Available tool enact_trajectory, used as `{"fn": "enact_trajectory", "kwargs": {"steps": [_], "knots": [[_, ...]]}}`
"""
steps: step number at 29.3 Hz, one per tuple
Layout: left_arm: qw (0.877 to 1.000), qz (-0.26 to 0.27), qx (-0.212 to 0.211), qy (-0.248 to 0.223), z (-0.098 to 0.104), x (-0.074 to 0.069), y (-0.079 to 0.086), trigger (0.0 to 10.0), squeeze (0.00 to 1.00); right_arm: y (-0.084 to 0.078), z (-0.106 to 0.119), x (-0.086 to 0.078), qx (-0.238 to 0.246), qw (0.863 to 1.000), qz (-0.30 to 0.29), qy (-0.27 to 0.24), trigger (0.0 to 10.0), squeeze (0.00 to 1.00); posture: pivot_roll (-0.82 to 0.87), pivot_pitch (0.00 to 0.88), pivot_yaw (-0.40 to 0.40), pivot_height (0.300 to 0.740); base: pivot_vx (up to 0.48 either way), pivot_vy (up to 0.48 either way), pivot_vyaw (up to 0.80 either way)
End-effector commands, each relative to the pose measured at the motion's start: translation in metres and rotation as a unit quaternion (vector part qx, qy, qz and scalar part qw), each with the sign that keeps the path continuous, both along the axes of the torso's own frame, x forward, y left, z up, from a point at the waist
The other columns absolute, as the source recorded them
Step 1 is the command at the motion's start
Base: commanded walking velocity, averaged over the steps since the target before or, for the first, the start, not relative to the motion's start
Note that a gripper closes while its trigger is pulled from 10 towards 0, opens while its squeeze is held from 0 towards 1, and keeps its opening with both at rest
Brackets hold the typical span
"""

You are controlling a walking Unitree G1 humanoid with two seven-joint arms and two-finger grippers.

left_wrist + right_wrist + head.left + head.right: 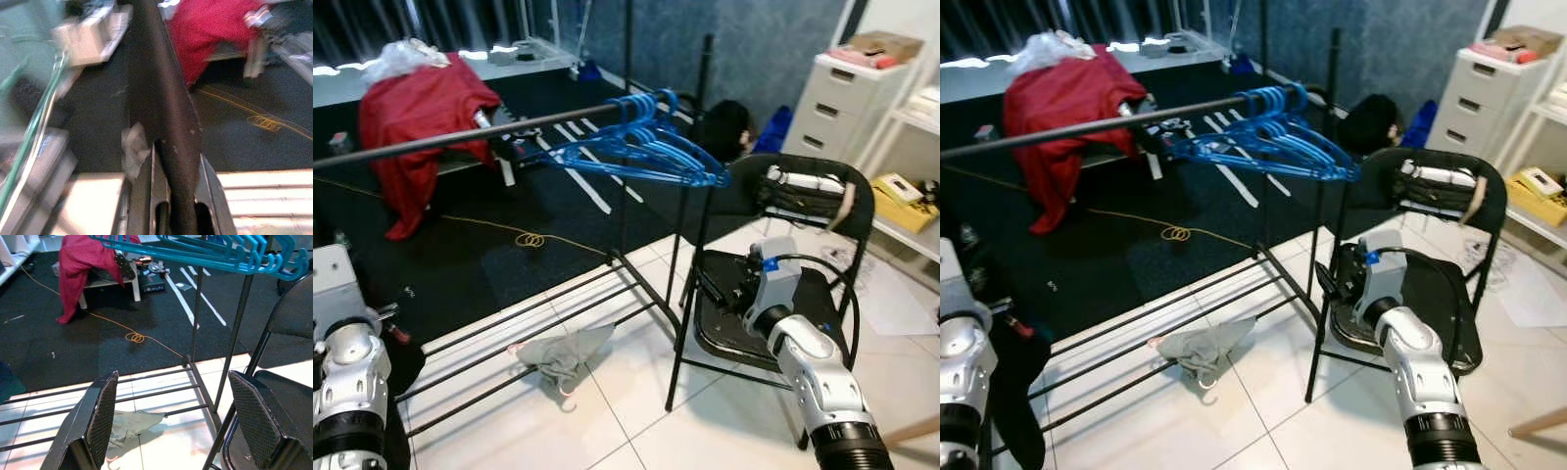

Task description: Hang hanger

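On the rail: blue hangers bunched together near the rail's right end, hooks over it, just left of the rack's upright post.
Right gripper: fingers spread wide with nothing between them; it sits low, in front of the post and over the chair, well below the hangers and apart from them.
Left gripper: fingers closed against a dark band that runs up between them; what the band is cannot be told from the blurred wrist view.
Under the rail: grey cloth lying on the rack's bottom bars.
Behind the rail: red garment draped over a low bench.
Right of the post: white drawer unit against the wall.
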State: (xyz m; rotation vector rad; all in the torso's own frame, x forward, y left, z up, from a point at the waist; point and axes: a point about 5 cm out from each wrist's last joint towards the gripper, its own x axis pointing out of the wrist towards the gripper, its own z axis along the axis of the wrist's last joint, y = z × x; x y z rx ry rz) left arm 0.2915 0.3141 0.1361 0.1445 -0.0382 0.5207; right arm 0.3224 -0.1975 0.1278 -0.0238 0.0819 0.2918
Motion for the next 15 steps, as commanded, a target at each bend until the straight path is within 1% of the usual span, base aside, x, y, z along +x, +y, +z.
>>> {"fn": "enact_trajectory", "kwargs": {"steps": [1, 2, 3, 4, 5, 7, 8, 11, 12, 13, 14, 15], "knots": [[0.995, -0.072, 0.034, -0.053, 0.025, 0.006, -0.02, 8.5, 0.0, 0.0, 0.002, 0.002, 0.01, 1.0, 0.001, 0.0, 10.0, 0.0, -0.08, 0.032, -0.012, 0.74, 0.0, 0.0, 0.0], [0.993, -0.106, 0.043, -0.043, 0.021, 0.002, -0.028, 10.0, 0.0, 0.001, 0.003, 0.002, 0.011, 1.0, 0.003, 0.0, 10.0, 0.0, -0.08, 0.032, -0.013, 0.74, 0.0, 0.0, 0.0], [0.993, -0.106, 0.043, -0.043, 0.021, 0.002, -0.028, 10.0, 0.0, 0.001, 0.003, 0.002, 0.011, 1.0, 0.003, 0.0, 10.0, 0.0, -0.08, 0.032, -0.013, 0.74, 0.0, 0.0, 0.0], [0.991, -0.123, 0.047, -0.036, 0.019, -0.001, -0.032, 10.0, 0.0, 0.001, 0.004, 0.002, 0.012, 1.0, 0.004, 0.001, 10.0, 0.0, -0.08, 0.032, -0.013, 0.74, 0.0, 0.0, 0.0], [0.988, -0.138, 0.064, -0.024, 0.015, -0.005, -0.033, 10.0, 0.0, 0.001, 0.004, 0.002, 0.011, 1.0, 0.005, 0.002, 10.0, 0.0, -0.07, 0.032, -0.014, 0.74, 0.0, 0.0, 0.0], [0.988, -0.138, 0.064, -0.024, 0.015, -0.005, -0.033, 10.0, 0.0, 0.001, 0.004, 0.002, 0.011, 1.0, 0.005, 0.002, 10.0, 0.0, -0.07, 0.032, -0.014, 0.74, 0.0, 0.0, 0.0], [0.984, -0.162, 0.075, -0.008, 0.009, -0.012, -0.033, 10.0, 0.0, 0.001, 0.004, 0.002, 0.009, 1.0, 0.006, 0.003, 10.0, 0.0, -0.07, 0.031, -0.013, 0.74, 0.0, 0.0, 0.0], [0.984, -0.162, 0.075, -0.008, 0.009, -0.012, -0.033, 10.0, 0.0, 0.001, 0.004, 0.002, 0.009, 1.0, 0.006, 0.003, 10.0, 0.0, -0.07, 0.031, -0.013, 0.74, 0.0, 0.0, 0.0], [0.978, -0.192, 0.08, 0.01, 0.004, -0.021, -0.031, 10.0, 0.0, 0.0, 0.005, 0.003, 0.008, 1.0, 0.007, 0.004, 10.0, 0.0, -0.07, 0.032, -0.015, 0.74, 0.0, 0.0, 0.0], [0.978, -0.192, 0.08, 0.01, 0.004, -0.021, -0.031, 10.0, 0.0, 0.0, 0.005, 0.003, 0.008, 1.0, 0.007, 0.004, 10.0, 0.0, -0.07, 0.032, -0.015, 0.74, 0.0, 0.0, 0.0], [0.97, -0.227, 0.081, 0.021, 0.002, -0.033, -0.028, 10.0, 0.0, 0.0, 0.005, 0.003, 0.006, 1.0, 0.009, 0.003, 10.0, 0.0, -0.07, 0.034, -0.015, 0.74, 0.0, 0.0, 0.0], [0.97, -0.227, 0.081, 0.021, 0.002, -0.033, -0.028, 10.0, 0.0, 0.0, 0.005, 0.003, 0.006, 1.0, 0.009, 0.003, 10.0, 0.0, -0.07, 0.034, -0.015, 0.74, 0.0, 0.0, 0.0]]}}
